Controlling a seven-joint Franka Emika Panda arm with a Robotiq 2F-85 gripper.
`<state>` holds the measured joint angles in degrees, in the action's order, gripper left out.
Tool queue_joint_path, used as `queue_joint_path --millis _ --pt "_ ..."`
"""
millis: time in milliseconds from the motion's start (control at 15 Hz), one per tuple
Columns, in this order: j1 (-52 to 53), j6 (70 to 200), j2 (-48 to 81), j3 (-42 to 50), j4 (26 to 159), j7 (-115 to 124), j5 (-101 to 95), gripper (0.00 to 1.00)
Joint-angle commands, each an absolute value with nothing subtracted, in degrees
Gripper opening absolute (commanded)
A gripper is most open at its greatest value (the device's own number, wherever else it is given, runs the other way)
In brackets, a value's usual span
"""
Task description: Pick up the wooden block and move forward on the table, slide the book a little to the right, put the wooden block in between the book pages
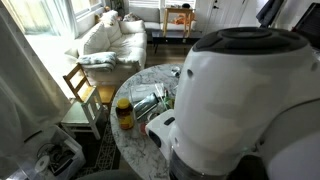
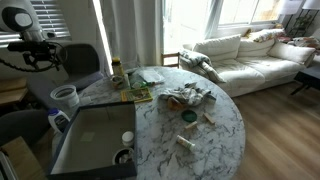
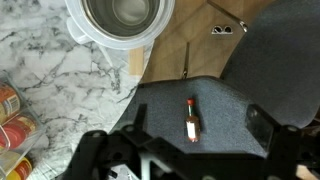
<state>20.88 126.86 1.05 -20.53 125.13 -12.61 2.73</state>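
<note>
White robot housing fills the foreground of an exterior view and hides much of the round marble worktop.

Nothing of the task looks done yet. The olive-yellow book lies closed and flat near the far edge of the worktop, just beyond the dark grey tray. Past a cluster of clutter in the middle, small pale pieces lie on the marble. One is probably the wooden block, but at this size I cannot tell which.

The end effector is well away from all of these. In the wrist view its fingers stand wide apart with nothing between them, hanging over a grey chair seat that carries a small red object, beside the worktop's rim and a white container.

By my reading, all three steps remain: lifting and moving the block forward, nudging the book right, and tucking the block between its pages.
</note>
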Motion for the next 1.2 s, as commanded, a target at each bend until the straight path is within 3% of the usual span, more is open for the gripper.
queue_joint_path --millis 0,667,1067,1133 --pt "20.79 126.74 1.10 -20.64 124.93 -12.61 2.70 1.00" --pt "16.26 130.55 -2.71 -15.94 130.56 -7.17 -1.64 1.00" --pt "12.30 139.73 -1.87 -12.45 135.40 5.41 -6.11 1.00" --pt "12.70 135.48 -1.41 -12.68 132.08 0.40 -3.88 1.00"
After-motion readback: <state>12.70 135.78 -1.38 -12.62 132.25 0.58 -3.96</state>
